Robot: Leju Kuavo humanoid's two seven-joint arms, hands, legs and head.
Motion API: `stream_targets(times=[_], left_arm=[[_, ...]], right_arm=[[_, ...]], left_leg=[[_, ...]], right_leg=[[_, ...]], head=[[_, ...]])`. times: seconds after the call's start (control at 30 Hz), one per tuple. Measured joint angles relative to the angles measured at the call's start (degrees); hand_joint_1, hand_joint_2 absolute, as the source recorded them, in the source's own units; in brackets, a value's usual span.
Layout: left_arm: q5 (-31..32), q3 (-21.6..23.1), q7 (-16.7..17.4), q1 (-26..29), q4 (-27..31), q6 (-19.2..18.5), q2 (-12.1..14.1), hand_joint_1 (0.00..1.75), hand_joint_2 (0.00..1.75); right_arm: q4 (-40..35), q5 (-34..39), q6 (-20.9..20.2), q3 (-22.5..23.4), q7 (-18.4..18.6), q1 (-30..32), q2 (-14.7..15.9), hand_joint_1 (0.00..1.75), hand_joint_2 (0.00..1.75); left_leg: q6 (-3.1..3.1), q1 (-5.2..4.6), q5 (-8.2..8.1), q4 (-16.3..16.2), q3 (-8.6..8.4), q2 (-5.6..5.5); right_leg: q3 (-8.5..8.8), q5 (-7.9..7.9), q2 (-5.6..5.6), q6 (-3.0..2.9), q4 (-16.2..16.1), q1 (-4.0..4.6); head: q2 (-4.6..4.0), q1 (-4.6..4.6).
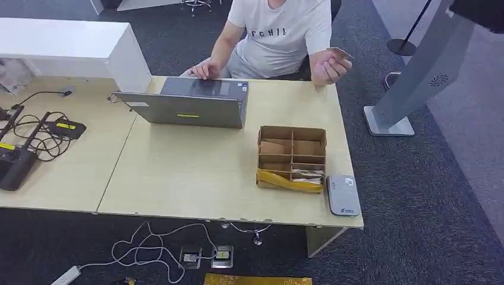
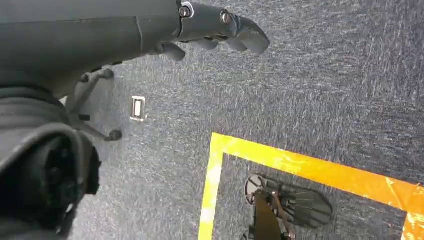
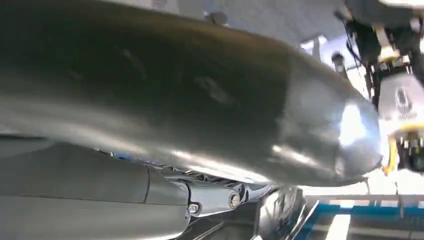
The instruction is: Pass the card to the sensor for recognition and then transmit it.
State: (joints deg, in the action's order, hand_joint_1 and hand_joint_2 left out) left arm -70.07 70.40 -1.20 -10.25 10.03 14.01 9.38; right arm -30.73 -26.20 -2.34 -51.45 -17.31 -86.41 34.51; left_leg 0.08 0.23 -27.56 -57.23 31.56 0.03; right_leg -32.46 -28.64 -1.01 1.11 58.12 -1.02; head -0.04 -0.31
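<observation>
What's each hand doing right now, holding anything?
Left hand: hangs over the carpet, fingers loosely curled, holding nothing; it is open.
Right hand: blurred and mostly hidden, cannot be told.

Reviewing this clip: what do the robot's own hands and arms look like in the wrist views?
In the left wrist view the left robot hand is dark grey, with rounded fingers and small silver screws at the knuckles behind a smooth dark cover. In the right wrist view the right robot hand shows a grey cover and a metal bracket with two screws, under a blurred, glossy dark shell.
</observation>
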Motion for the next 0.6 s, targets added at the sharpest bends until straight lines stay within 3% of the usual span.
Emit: stream_targets(times=[0.27,0.6], left_arm=[[0.8,0.1,0.8,-0.2,0.0,-0.3,0.1,0.0,0.0],[1.1,0.4,1.1,-0.6,0.0,-0.7,0.2,0.0,0.0]], right_arm=[[-0.1,-3.4,-3.3,-6.5,0.5,0.2,-0.5,0.0,0.0],[-1.4,-4.0,-3.7,-11.0,1.6,1.4,0.6,0.0,0.0]], left_leg=[[0.0,0.0,0.0,0.0,0.01,0.01],[0.0,0.0,0.0,0.0,0.04,0.03]], right_leg=[[-0.06,0.0,0.02,0.0,0.0,0.0],[-0.11,0.0,0.06,0.0,0.0,0.0]], head=[[0.0,0.0],[0.0,0.0]])
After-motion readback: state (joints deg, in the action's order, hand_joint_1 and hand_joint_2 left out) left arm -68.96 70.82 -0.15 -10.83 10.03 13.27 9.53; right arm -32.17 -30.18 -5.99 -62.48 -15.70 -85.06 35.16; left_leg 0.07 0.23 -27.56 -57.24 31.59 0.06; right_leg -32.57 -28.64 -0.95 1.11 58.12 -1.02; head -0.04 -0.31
